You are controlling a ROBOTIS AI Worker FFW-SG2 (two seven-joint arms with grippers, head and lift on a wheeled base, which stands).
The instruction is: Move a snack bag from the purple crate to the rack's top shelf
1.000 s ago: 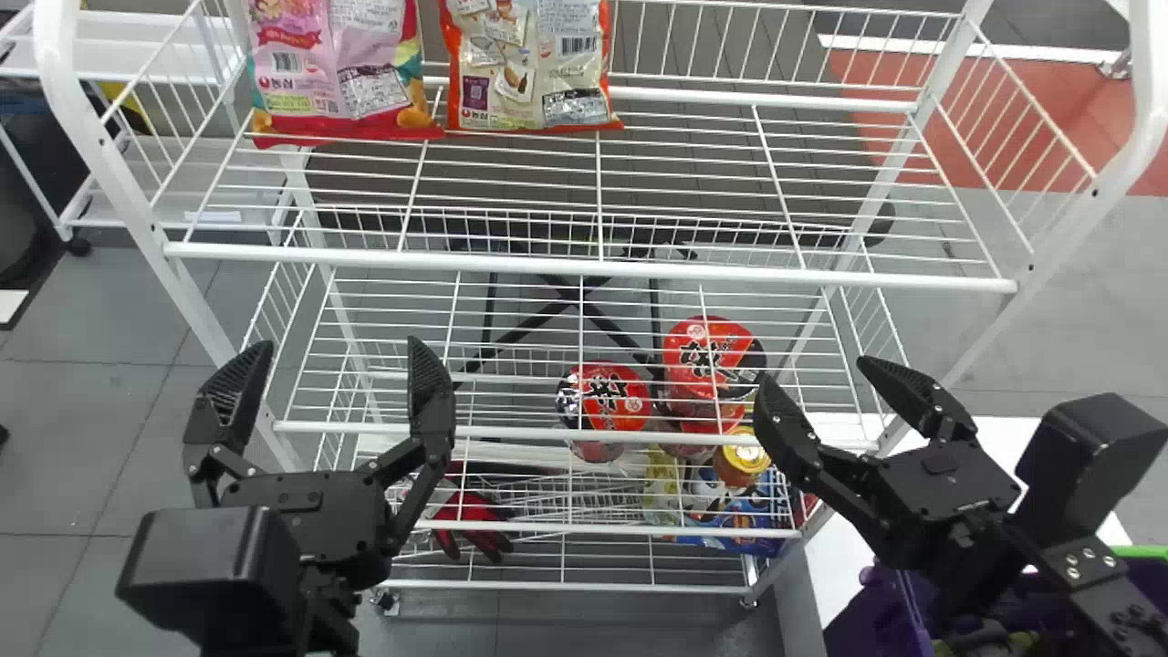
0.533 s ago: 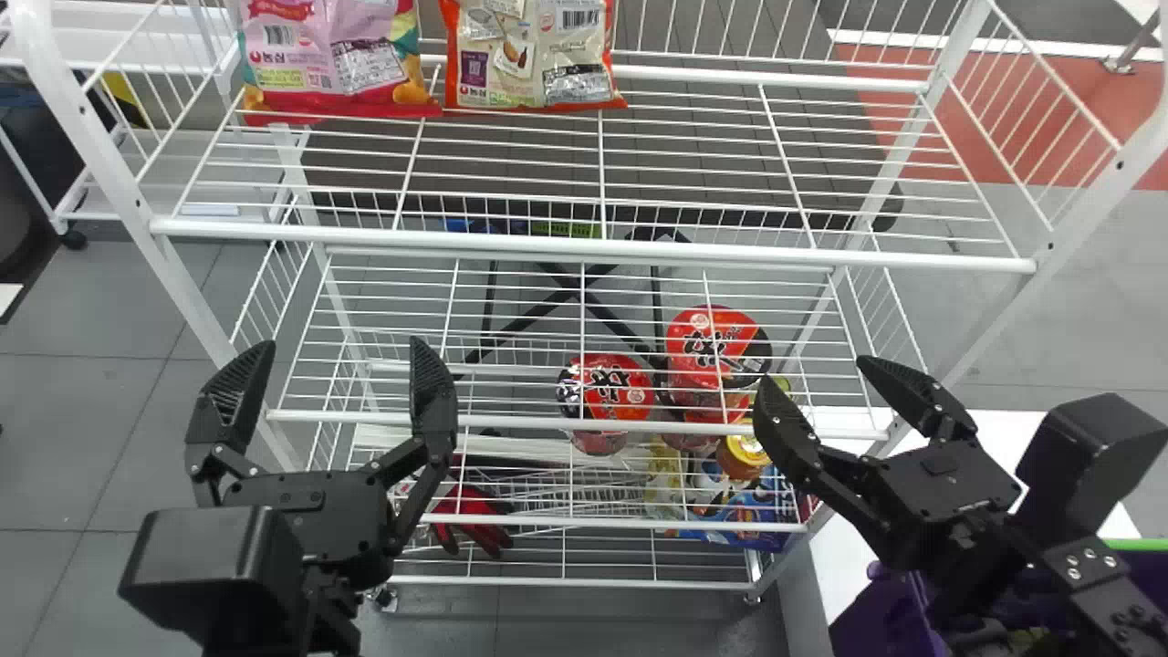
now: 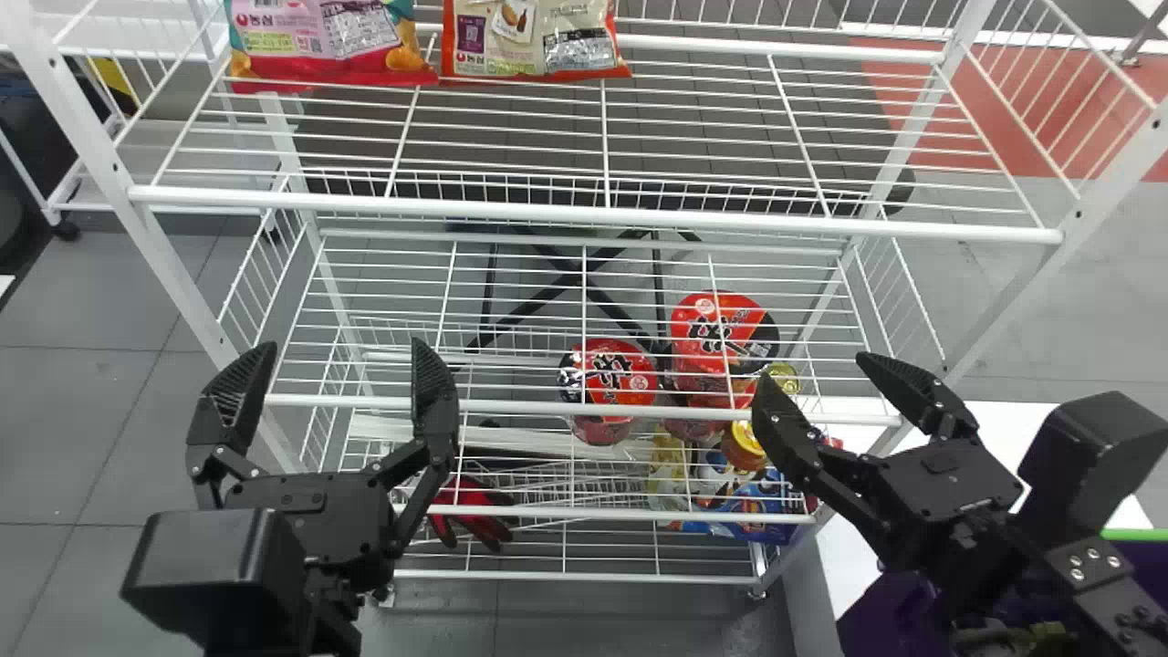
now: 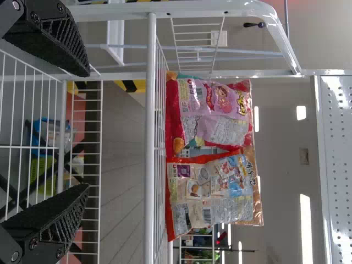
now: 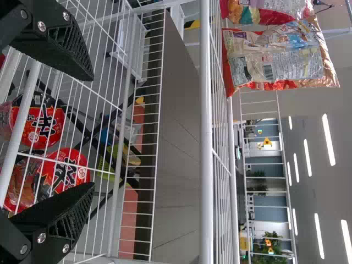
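My left gripper (image 3: 330, 388) stands open before the rack's left part; in the left wrist view the same gripper (image 4: 85, 129) has nothing between its fingers. The right gripper (image 3: 826, 392), open and empty too, is at the rack's right side, and its spread fingers show in the right wrist view, gripper (image 5: 91, 132). On the top shelf (image 3: 639, 217) stand a pink snack bag (image 3: 333, 41) at the left and an orange-edged beige snack bag (image 3: 534, 36) beside it. Both bags also appear sideways in the left wrist view, pink bag (image 4: 212, 113) and beige bag (image 4: 212, 192). The purple crate (image 3: 881, 616) is partly hidden beneath the right arm.
Red noodle cups (image 3: 607, 374) sit in the rack below the top shelf. Lower down are a small jar (image 3: 744, 445), blue packs (image 3: 757, 506) and a red glove (image 3: 474, 511). A white table (image 3: 839, 557) stands right of the rack; white posts (image 3: 137, 228) flank the shelves.
The top shelf and its bags have shifted upward in the head view, while lower shelves moved slightly up. Both grippers have kept nearly the same place and stayed open.
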